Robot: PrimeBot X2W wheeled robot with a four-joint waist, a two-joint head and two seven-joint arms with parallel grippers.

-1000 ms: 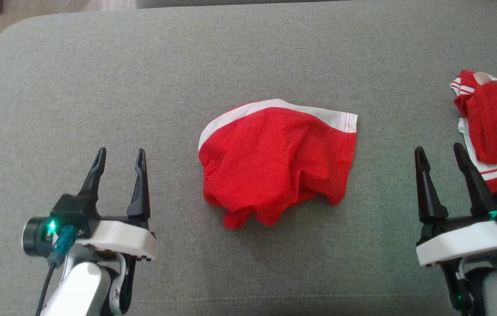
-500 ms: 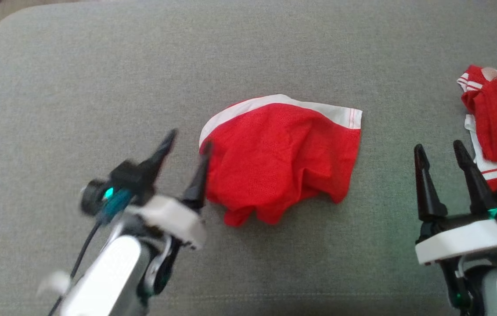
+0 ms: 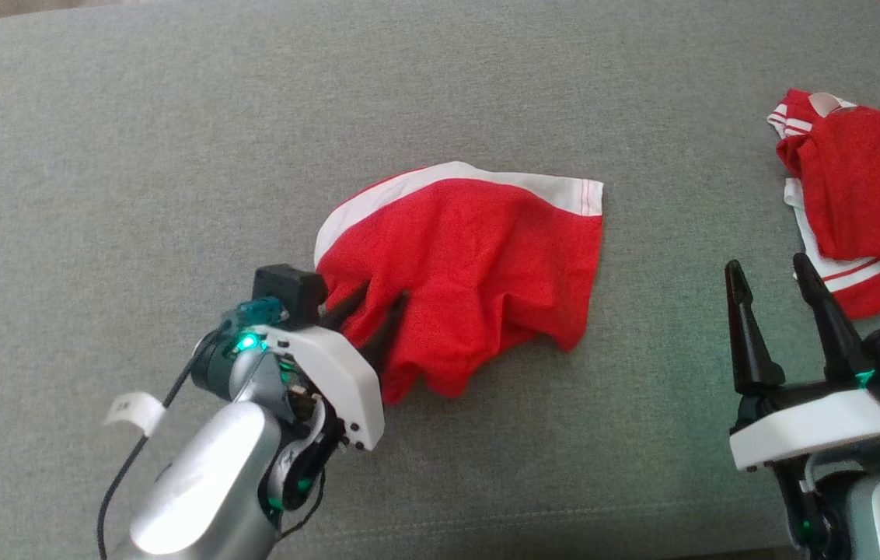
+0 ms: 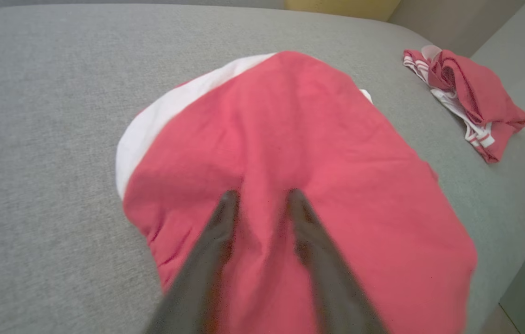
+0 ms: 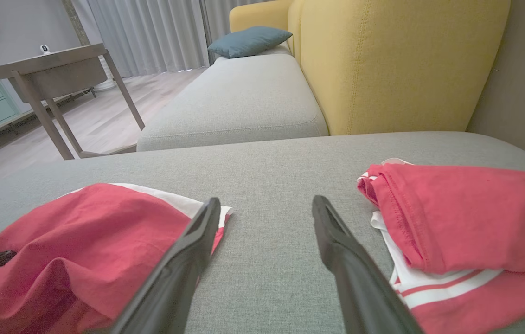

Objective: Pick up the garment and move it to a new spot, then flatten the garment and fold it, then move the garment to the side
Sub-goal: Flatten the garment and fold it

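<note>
The garment, red with a white band along its far edge, lies crumpled in the middle of the grey cushion. My left gripper presses onto its near-left part, pointing up and to the right. In the left wrist view its fingers stand apart on the garment, with a raised ridge of red cloth between them. My right gripper hovers open at the lower right, apart from the garment, nothing between its fingers.
A second red and white clothing pile lies at the cushion's right end, just beyond my right gripper. A yellow armchair, another grey seat and a wooden side table stand beyond the cushion.
My left arm has swung right and forward from the bare cushion onto the garment's near-left part, and its fingers have drawn closer together. The head camera shifted a little. The right gripper kept still.
</note>
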